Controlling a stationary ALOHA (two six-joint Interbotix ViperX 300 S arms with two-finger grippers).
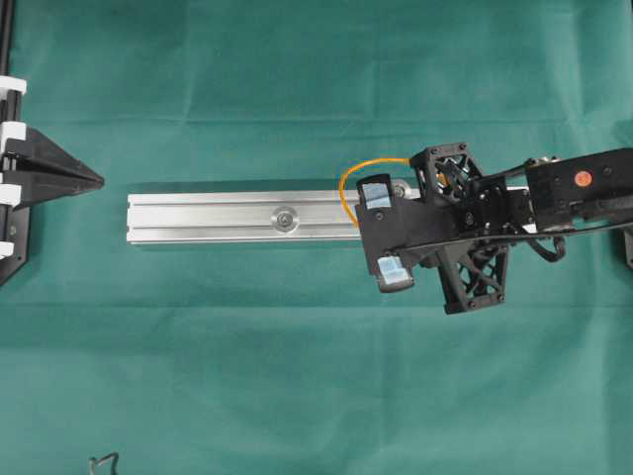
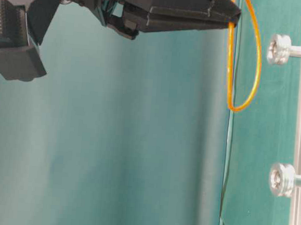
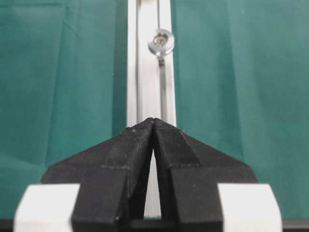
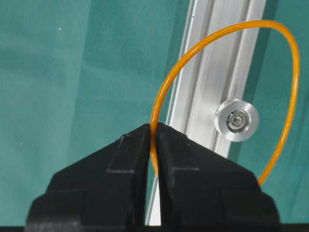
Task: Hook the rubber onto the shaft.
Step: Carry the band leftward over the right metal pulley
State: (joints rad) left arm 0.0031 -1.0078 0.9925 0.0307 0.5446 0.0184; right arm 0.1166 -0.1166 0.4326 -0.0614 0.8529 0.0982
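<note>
Surface: green cloth (image 1: 297, 376), lightly creased, covering the whole table; no more of the room shows

Rail (image 1: 237, 217): aluminium, slotted, lying along the 9-to-3 line at mid-table in the overhead view. Two round steel shafts stand up from it: one (image 1: 286, 219) near mid-rail, a second (image 4: 236, 120) further toward its 3 o'clock end, beside the right gripper

Right gripper (image 4: 153, 129): black, reaching in from 3 o'clock over that end of the rail. Fingers pressed together on one strand of the rubber (image 4: 203, 53), no gap showing beyond the band itself

Rubber: thin orange loop, held by the right gripper. In the right wrist view it bulges up toward 12–1 o'clock and frames the second shaft; the table-level view shows it hanging just clear of the shaft head (image 2: 278, 49), not caught on it

Left gripper (image 3: 153, 122): black, parked at 9 o'clock off the rail's end, tips meeting, nothing between them

Small dark object (image 1: 104, 463) at 7 o'clock, table edge; too small to identify

Writing: none legible; a red dot (image 1: 583, 179) on the right arm
</note>
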